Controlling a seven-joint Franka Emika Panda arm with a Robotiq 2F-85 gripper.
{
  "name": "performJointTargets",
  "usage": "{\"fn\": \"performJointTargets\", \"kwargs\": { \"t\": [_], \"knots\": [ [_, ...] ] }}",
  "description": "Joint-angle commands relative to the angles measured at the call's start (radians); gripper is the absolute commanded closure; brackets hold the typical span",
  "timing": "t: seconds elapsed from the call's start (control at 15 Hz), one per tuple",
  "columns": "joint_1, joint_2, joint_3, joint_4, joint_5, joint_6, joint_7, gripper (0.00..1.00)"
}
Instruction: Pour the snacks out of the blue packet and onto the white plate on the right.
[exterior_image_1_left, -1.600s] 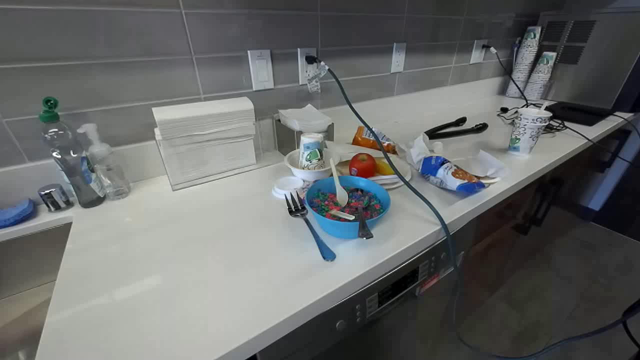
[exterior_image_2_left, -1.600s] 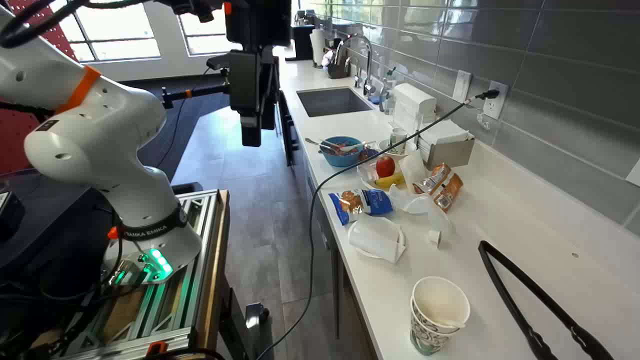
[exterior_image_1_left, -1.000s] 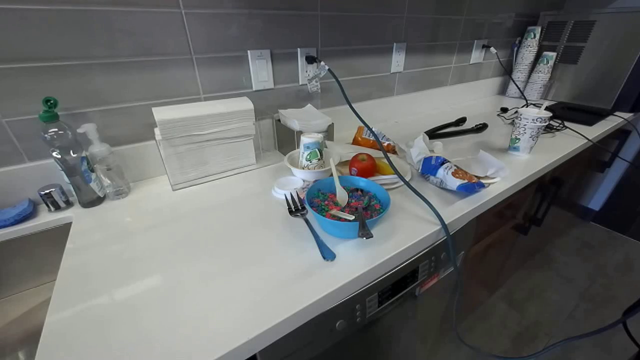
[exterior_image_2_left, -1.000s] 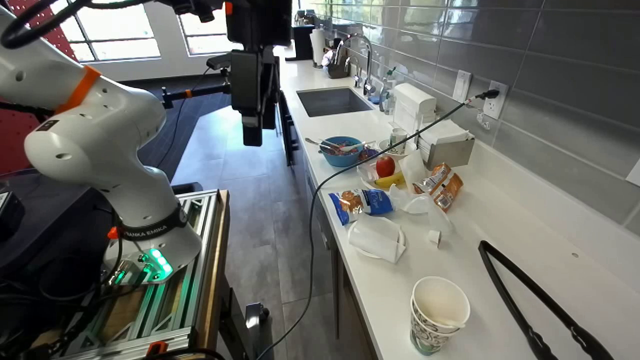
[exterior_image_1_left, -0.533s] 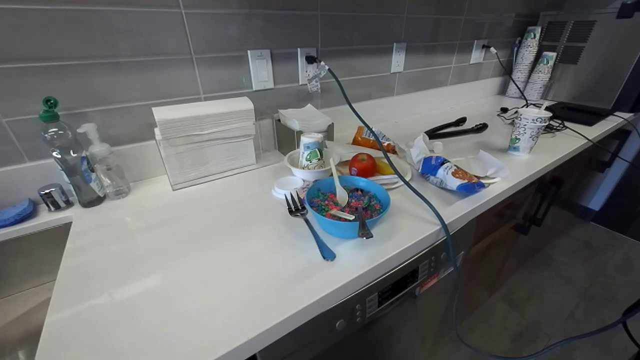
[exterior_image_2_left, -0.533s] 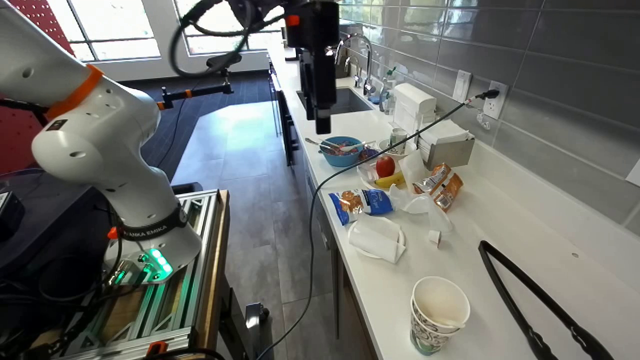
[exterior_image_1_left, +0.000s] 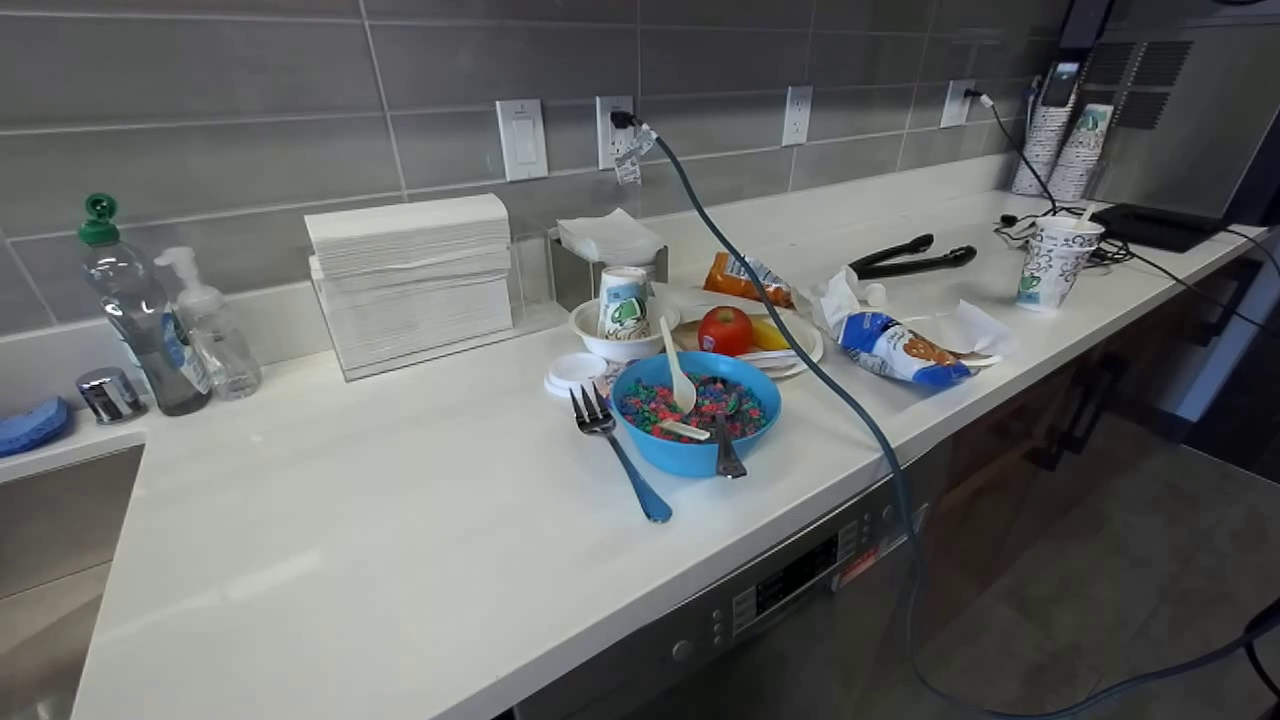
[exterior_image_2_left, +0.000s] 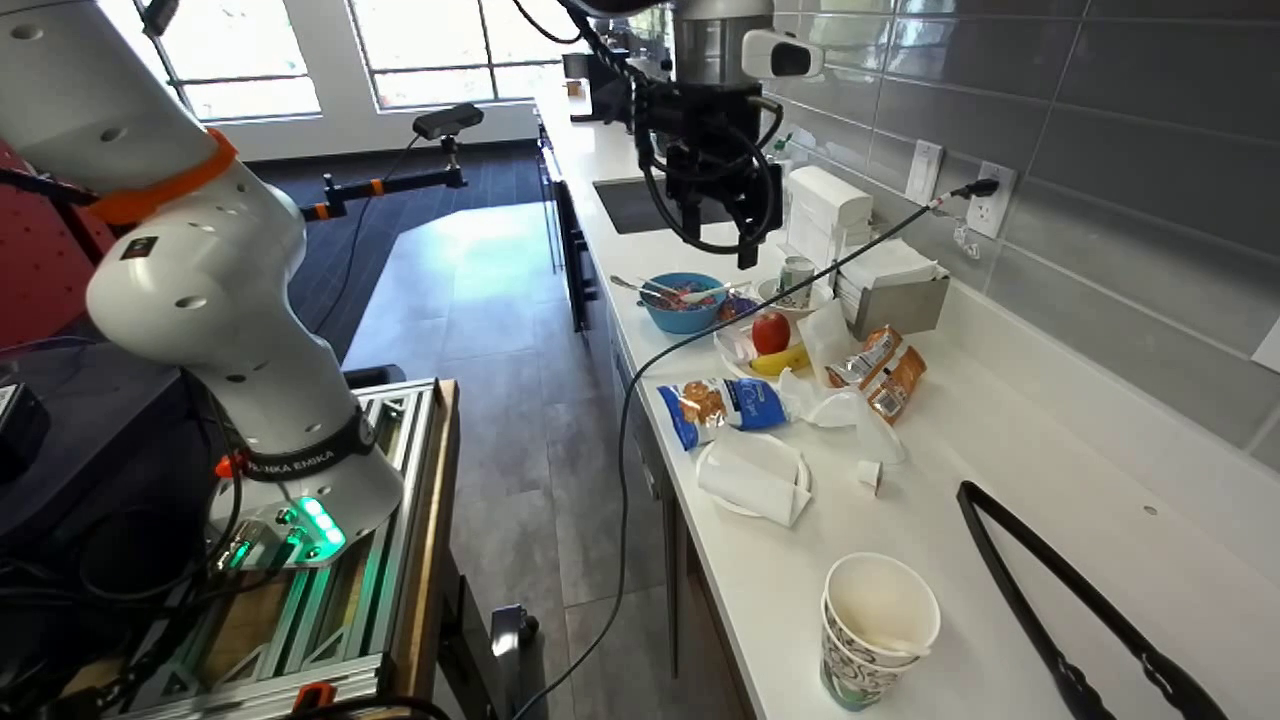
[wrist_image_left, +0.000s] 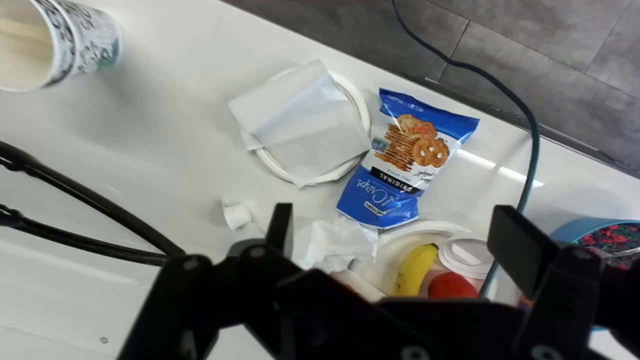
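Observation:
The blue packet (wrist_image_left: 402, 155) lies flat on the counter near its front edge and also shows in both exterior views (exterior_image_1_left: 895, 350) (exterior_image_2_left: 725, 405). The white plate (wrist_image_left: 361, 102) is beside it, mostly covered by a white napkin (wrist_image_left: 305, 125); its rim shows in an exterior view (exterior_image_2_left: 803, 470). The snacks are not visible; whether they are inside the packet cannot be told. My gripper (wrist_image_left: 392, 217) is open and empty, its fingers wide apart. In an exterior view the gripper (exterior_image_2_left: 720, 240) hangs in the air above the counter, beyond the packet.
A dark cable (exterior_image_2_left: 800, 290) crosses over the counter beside the packet. A larger plate (wrist_image_left: 425, 227) holds a banana and an apple. The blue bowl (exterior_image_2_left: 683, 318), an orange packet (exterior_image_2_left: 890, 370), black tongs (exterior_image_2_left: 1030, 570) and a paper cup (exterior_image_2_left: 875, 620) stand or lie around.
The arm has swung to the right in an exterior view, from over the floor to over the counter. A dark part has entered at another view's top right. The counter objects have not moved.

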Motion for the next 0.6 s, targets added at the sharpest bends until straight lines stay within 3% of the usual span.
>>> {"fn": "performJointTargets", "kwargs": {
  "t": [0.0,0.13,0.53],
  "knots": [
    [0.009,0.079,0.001,-0.004,0.164,0.068,-0.079,0.0],
    [-0.003,0.093,0.011,-0.023,0.219,0.078,-0.069,0.0],
    [-0.026,0.103,0.029,-0.015,0.174,0.053,-0.031,0.0]
  ]
}}
